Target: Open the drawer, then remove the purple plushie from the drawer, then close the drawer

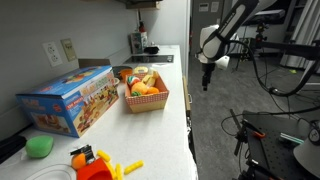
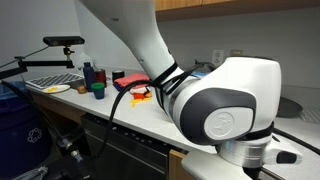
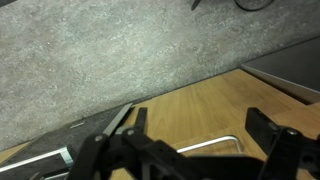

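In the wrist view the drawer's tan wood front (image 3: 200,105) fills the lower right, with a silver bar handle (image 3: 205,148) on it. My gripper (image 3: 200,135) is open, above the handle and out in front of it, holding nothing. The drawer looks shut; its inside does not show. The purple plushie is hidden. In an exterior view my gripper (image 1: 207,78) hangs beside the counter's front edge, level with the red basket (image 1: 145,100).
On the white counter (image 1: 165,125) stand a red basket of toy food, a colourful box (image 1: 70,100), a green blob toy (image 1: 39,146) and orange and yellow toys (image 1: 95,165). Grey floor (image 3: 120,50) lies beside the cabinet. The arm's body (image 2: 220,100) blocks much of an exterior view.
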Available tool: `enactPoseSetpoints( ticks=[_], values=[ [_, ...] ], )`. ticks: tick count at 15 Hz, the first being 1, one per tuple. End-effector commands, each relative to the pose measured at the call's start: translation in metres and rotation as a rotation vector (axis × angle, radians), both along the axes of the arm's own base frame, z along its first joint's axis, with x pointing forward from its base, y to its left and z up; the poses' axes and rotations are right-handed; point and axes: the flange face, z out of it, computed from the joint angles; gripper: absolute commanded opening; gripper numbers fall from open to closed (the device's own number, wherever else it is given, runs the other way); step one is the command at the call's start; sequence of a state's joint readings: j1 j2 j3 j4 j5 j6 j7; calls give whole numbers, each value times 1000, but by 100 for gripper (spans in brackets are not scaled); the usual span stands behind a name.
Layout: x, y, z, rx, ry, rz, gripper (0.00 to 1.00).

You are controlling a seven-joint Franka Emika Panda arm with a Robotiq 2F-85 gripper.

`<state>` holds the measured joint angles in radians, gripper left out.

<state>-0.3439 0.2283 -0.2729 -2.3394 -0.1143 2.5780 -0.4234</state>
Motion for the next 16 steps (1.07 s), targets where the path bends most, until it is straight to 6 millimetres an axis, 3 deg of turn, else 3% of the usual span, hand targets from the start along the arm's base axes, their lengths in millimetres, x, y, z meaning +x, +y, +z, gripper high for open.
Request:
enactPoseSetpoints(
  ticks=[1, 8, 16],
  values=[
    [13, 9, 5, 103, -85, -153, 100],
    [34, 16, 3, 201, -230, -385, 100],
    [49, 11, -22, 207, -282, -514, 100]
  ],
)
